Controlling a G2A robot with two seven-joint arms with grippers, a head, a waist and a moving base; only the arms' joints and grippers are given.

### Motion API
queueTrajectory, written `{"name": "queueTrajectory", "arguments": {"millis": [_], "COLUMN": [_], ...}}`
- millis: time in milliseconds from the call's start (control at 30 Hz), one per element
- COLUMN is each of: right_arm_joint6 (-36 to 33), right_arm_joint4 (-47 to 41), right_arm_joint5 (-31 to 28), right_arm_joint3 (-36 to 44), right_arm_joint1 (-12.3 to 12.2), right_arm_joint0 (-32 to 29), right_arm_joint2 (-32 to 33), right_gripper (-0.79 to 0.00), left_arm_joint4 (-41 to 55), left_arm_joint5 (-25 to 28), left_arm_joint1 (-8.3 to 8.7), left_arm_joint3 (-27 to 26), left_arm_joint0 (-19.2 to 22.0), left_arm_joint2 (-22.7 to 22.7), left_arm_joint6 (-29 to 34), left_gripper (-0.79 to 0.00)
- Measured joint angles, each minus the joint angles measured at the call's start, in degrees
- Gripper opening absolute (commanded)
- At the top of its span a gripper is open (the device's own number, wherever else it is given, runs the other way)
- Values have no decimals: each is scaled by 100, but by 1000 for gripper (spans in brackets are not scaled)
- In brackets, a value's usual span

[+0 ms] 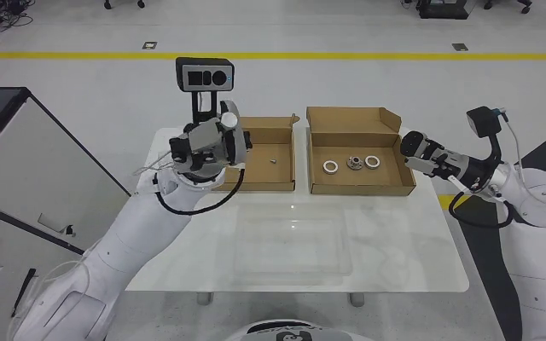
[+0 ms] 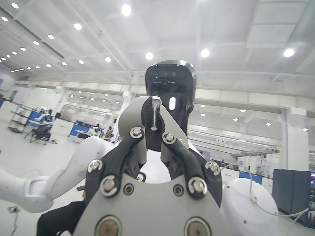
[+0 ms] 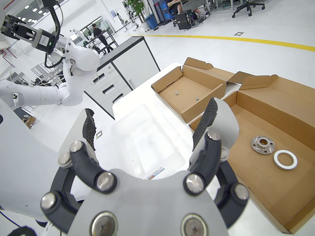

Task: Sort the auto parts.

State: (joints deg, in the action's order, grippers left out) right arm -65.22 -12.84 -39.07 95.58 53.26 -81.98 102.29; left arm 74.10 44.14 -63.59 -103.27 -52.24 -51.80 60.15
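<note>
Near the table's (image 1: 401,243) far-left corner, left gripper (image 2: 152,110) is clasping a silver threaded bolt (image 2: 154,117); right gripper (image 3: 151,110) is gaping. Boxing it probably comes next.

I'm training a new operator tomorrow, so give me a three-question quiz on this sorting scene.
1. Multiple choice: what is in the left end effector? A) a white ring B) a threaded bolt C) nothing
2. True or false: the right end effector is open.
3. Fill in the blank: the cardboard box beside the right end effector holds two white rings and one metal ____.

Key: 1 B. 2 True. 3 flange.
</note>
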Motion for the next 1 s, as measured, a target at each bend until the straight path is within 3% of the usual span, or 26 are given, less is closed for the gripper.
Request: {"name": "queueTrajectory", "arguments": {"millis": [133,233,367,500,700,867,1000], "right_arm_joint6": [0,0,0,0,0,0,0], "right_arm_joint4": [0,0,0,0,0,0,0], "right_arm_joint5": [0,0,0,0,0,0,0], "right_arm_joint3": [0,0,0,0,0,0,0], "right_arm_joint1": [0,0,0,0,0,0,0], "right_arm_joint0": [0,0,0,0,0,0,0], "right_arm_joint2": [0,0,0,0,0,0,0], "right_gripper": [0,0,0,0,0,0,0], "left_arm_joint4": [-1162,-1929,-1406,-485,745,587,-115], "left_arm_joint5": [-27,-85,-32,-3,-346,-558,-597], "left_arm_joint1": [15,-6,-68,-160,-343,-477,-550], "left_arm_joint3": [255,107,-148,-296,-506,-339,-98], "left_arm_joint0": [46,-67,-194,-247,-331,-419,-423], "left_arm_joint2": [-235,-291,-253,-163,-226,-396,-515], "left_arm_joint6": [-19,-378,-443,-69,349,560,597], "left_gripper": [-785,-785,-785,-785,-785,-785,-785]}}
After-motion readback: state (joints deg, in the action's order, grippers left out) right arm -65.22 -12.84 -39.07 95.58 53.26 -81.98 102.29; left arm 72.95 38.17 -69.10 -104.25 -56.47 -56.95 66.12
